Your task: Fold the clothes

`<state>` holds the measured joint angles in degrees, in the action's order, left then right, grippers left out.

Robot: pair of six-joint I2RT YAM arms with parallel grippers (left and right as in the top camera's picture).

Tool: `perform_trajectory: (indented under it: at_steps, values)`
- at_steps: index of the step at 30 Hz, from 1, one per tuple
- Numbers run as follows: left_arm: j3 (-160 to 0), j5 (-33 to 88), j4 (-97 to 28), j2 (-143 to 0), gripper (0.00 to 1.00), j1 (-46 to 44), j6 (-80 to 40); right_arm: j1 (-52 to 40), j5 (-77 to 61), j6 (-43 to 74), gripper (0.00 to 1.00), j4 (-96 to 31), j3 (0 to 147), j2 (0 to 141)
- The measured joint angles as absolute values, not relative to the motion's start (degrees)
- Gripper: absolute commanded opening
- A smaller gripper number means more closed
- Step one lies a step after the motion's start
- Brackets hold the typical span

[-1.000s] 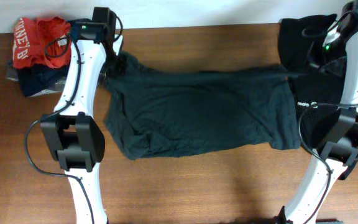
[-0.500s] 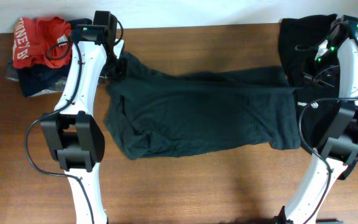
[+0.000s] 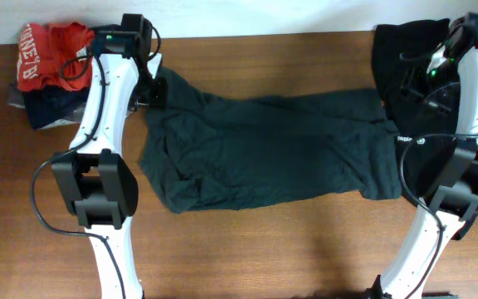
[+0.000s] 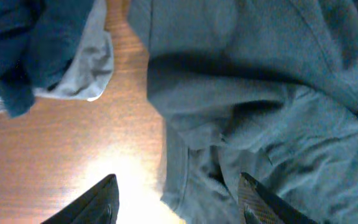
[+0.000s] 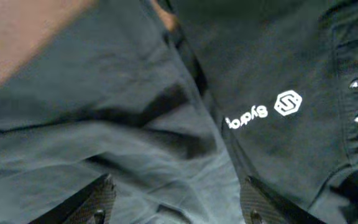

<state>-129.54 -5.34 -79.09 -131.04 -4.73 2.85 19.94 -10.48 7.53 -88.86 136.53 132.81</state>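
Note:
A dark T-shirt (image 3: pixel 264 154) lies spread lengthwise across the middle of the table, wrinkled at its left end. In the left wrist view my left gripper (image 4: pixel 176 200) is open, hovering over the shirt's left hem (image 4: pixel 191 168) with bare wood beside it. The right gripper (image 5: pixel 178 200) is open too, above the shirt's right end (image 5: pixel 123 143). Nothing sits between either pair of fingers. Next to it lies a black shirt with a small white logo (image 5: pixel 278 106), part of a black pile (image 3: pixel 401 50).
Red (image 3: pixel 52 54), navy (image 3: pixel 52 104) and grey (image 4: pixel 89 68) garments are heaped at the back left corner. The black pile fills the back right corner under my right arm (image 3: pixel 471 91). Brown tabletop (image 3: pixel 264 249) shows in front of the shirt.
Both grippers have opened and let go of the shirt's far edge. The stretched edge has slackened onto the table, and both wrists have drawn slightly back.

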Motion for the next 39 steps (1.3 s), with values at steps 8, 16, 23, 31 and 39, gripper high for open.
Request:
perform_trajectory:
  at_steps: [8,16,23,31,39]
  values:
    - [-138.52,-3.68,-86.13,-127.72,0.75,-3.53,2.72,19.94,-11.75,7.75,0.75,-96.90,153.93,130.78]
    - [-139.74,-2.74,-92.49,-117.45,0.81,-3.57,0.14,19.94,-11.92,8.32,0.77,-96.97,155.11,117.89]
    - [-139.83,-1.21,-96.62,-111.57,0.85,-3.57,-3.18,19.94,-11.49,8.93,0.87,-96.92,147.50,101.08]
    - [-130.10,3.46,-96.31,-109.60,0.86,-3.68,-6.33,19.94,-11.33,10.41,0.92,-96.88,120.79,84.53]
    - [-110.13,4.16,-90.48,-109.62,0.84,-5.69,-8.08,19.94,-8.49,10.63,0.92,-94.32,101.36,83.05]
